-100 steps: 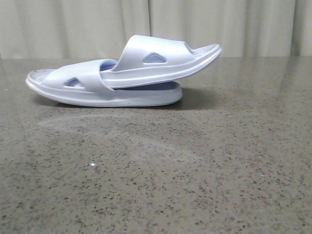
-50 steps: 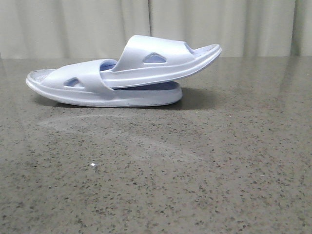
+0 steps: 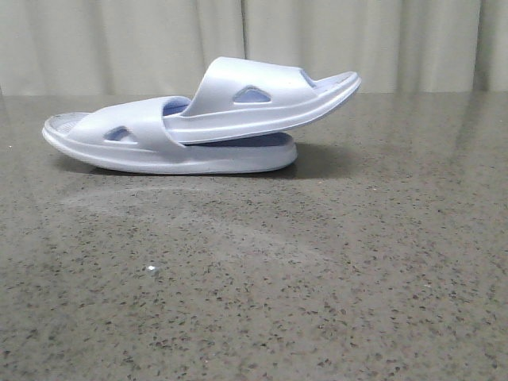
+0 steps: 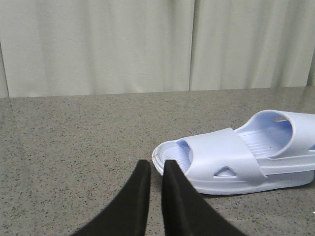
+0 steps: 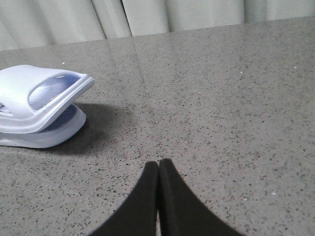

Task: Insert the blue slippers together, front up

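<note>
The slippers (image 3: pixel 198 119) lay nested at ten o'clock, apparently finished. Left gripper (image 4: pixel 156 169) stood nearly closed, right gripper (image 5: pixel 158 167) closed, both empty; retreat seemed next.

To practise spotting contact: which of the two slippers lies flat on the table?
The lower slipper, sole flat on the table. The upper slipper is tucked under its strap, its free end raised.

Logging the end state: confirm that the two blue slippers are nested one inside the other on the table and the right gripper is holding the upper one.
Wrong about the holding. The blue slippers are nested on the table, but the right gripper is shut on nothing, apart from them, as the right wrist view shows.
</note>
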